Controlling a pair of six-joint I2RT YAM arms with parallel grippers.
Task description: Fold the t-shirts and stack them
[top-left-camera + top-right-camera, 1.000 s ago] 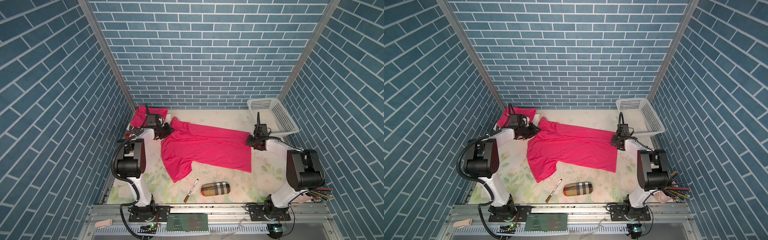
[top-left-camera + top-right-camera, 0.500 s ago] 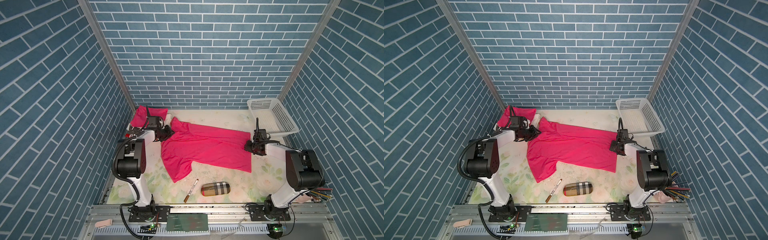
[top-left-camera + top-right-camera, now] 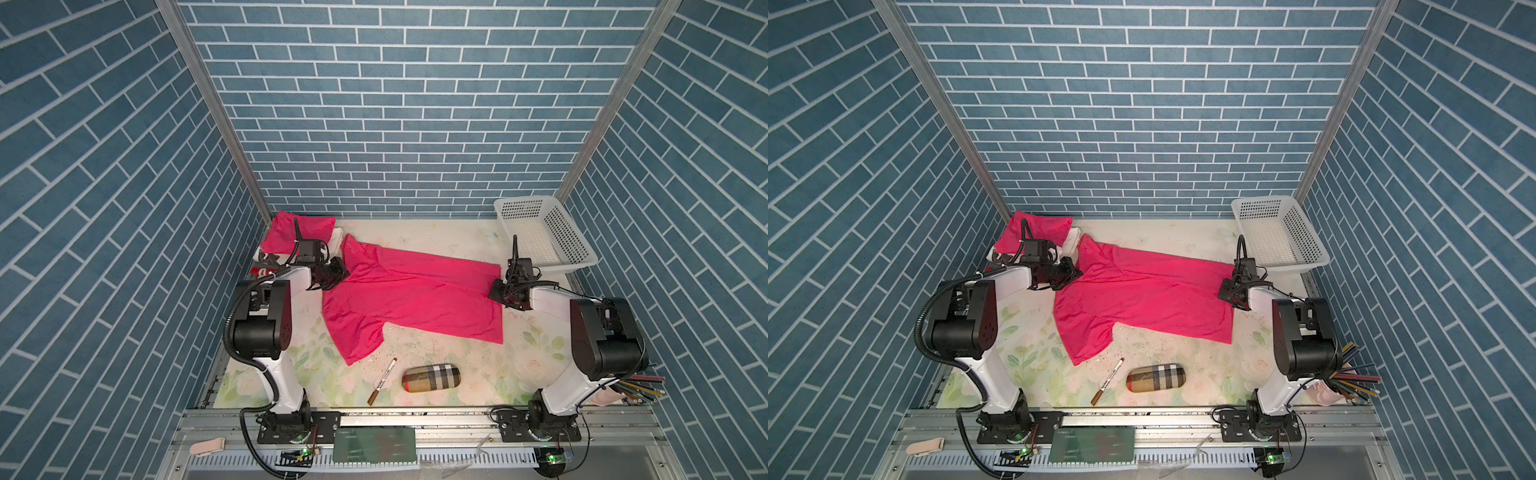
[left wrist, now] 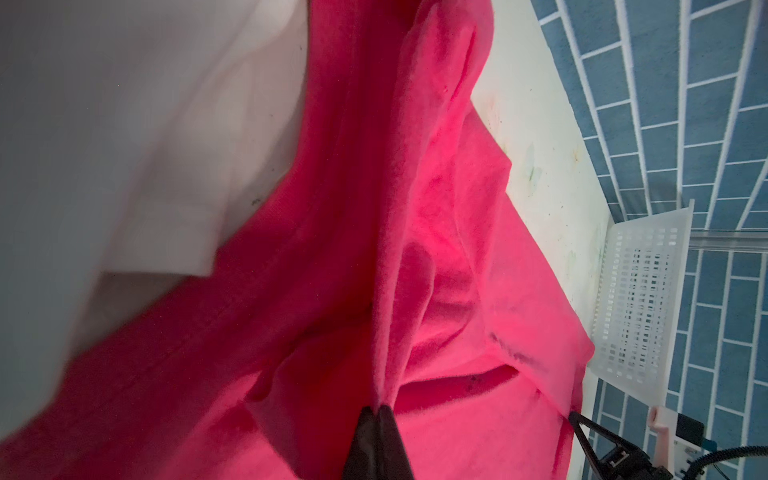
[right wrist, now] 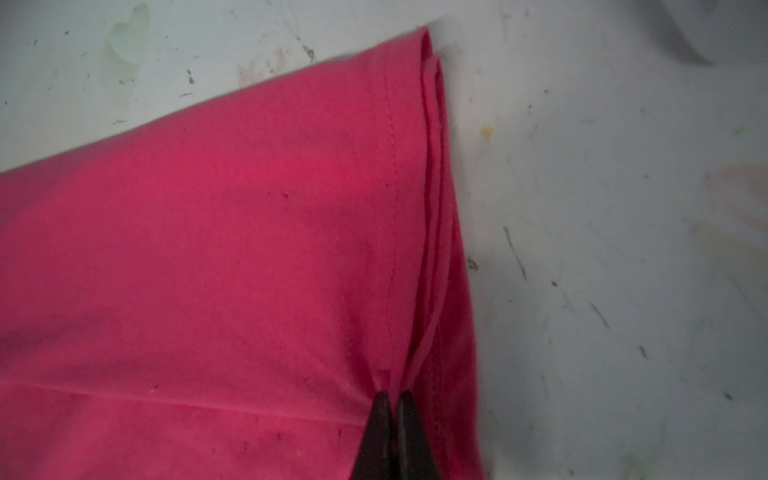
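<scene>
Left end effector and right end effector pinched shut on spread t-shirt ends, likely to lift for folding

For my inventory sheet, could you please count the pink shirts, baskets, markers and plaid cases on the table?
Pink shirts: 2, a spread shirt and a folded shirt
Baskets: 1
Markers: 1
Plaid cases: 1
Total: 5

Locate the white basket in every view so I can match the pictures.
Top view: white basket at the far right corner.
Top view: white basket at the same far right corner.
Left wrist: white basket past the spread pink t-shirt.
Right wrist: not in it.
Shared landmark: the spread pink t-shirt, in all four.
</scene>
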